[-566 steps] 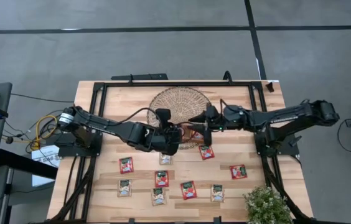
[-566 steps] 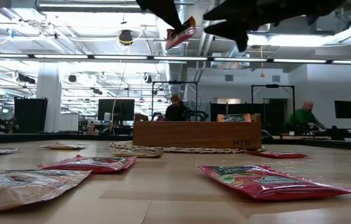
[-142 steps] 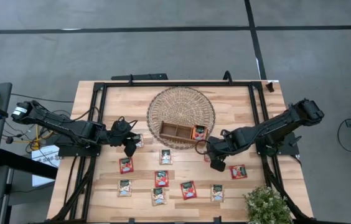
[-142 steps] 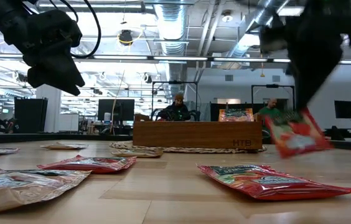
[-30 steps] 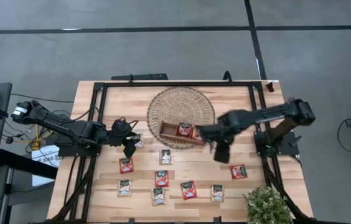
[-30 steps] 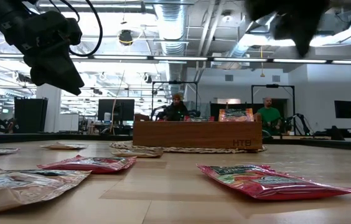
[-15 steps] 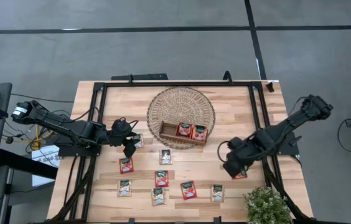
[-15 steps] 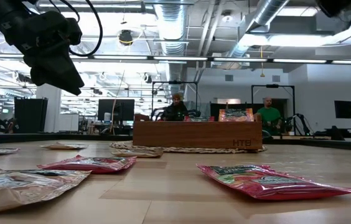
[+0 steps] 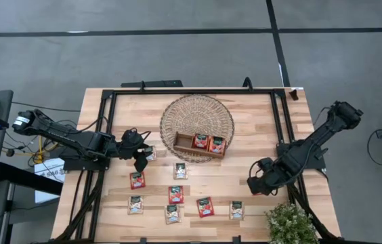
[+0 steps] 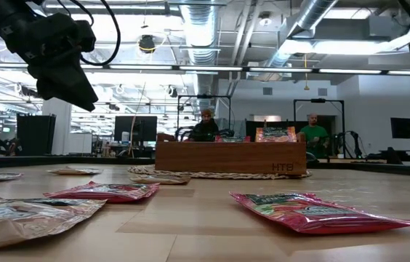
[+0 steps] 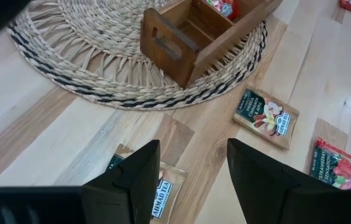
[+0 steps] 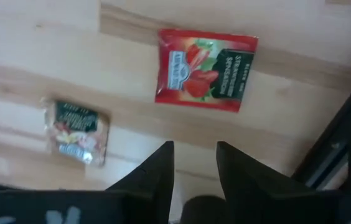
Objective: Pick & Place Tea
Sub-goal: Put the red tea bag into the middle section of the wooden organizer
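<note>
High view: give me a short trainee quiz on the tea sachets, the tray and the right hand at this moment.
1. True or false: the wooden tray holds two red sachets.
2. The right hand hangs nearest to: A) a red strawberry sachet; B) the plant; C) the tray.
3. Fill in: seen from above, the tray's empty compartment is the ___ one.

Key: 1 true; 2 A; 3 left.

- Wooden table (image 9: 255, 132): light plank top, bordered by a black frame.
- Round woven mat (image 9: 197, 115): lies at the middle of the table's far side.
- Wooden three-compartment tray (image 9: 185, 143): sits on the mat's near edge.
- Potted green plant (image 9: 289, 224): stands at one table corner.
- Two people (image 10: 206, 125) sit in the room behind.
</note>
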You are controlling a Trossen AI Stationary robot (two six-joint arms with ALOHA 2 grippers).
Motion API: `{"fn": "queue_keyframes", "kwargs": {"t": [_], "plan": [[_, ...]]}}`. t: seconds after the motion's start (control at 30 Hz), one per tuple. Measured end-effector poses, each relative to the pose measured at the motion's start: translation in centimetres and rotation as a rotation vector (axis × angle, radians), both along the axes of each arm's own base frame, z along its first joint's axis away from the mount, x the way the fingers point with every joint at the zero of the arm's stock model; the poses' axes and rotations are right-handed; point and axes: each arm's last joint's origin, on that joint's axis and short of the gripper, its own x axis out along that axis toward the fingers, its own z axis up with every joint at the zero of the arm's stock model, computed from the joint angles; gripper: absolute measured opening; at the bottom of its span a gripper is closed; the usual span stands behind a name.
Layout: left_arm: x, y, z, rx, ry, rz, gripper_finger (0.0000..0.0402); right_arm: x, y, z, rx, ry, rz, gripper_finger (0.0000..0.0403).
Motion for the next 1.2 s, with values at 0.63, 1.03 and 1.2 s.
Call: {"fn": "queue_keyframes", "kwargs": {"t": [0.63, 1.03, 1.2], "plan": [[0.0, 0.0, 0.0, 0.003, 0.001, -0.003, 0.0179, -1.7, -1.4, -3.9, -0.081, 0.108, -0.036, 0.0228], [0.0, 0.0, 0.0, 0.004, 0.001, -0.004, 0.0179, -2.8, -2.2, -7.8, -0.037, 0.09, -0.082, 0.0204], [0.0, 0.0, 0.0, 0.004, 0.001, -0.004, 0.0179, -3.1, -2.3, -8.5, -0.004, 0.111, -0.082, 0.0197]]}}
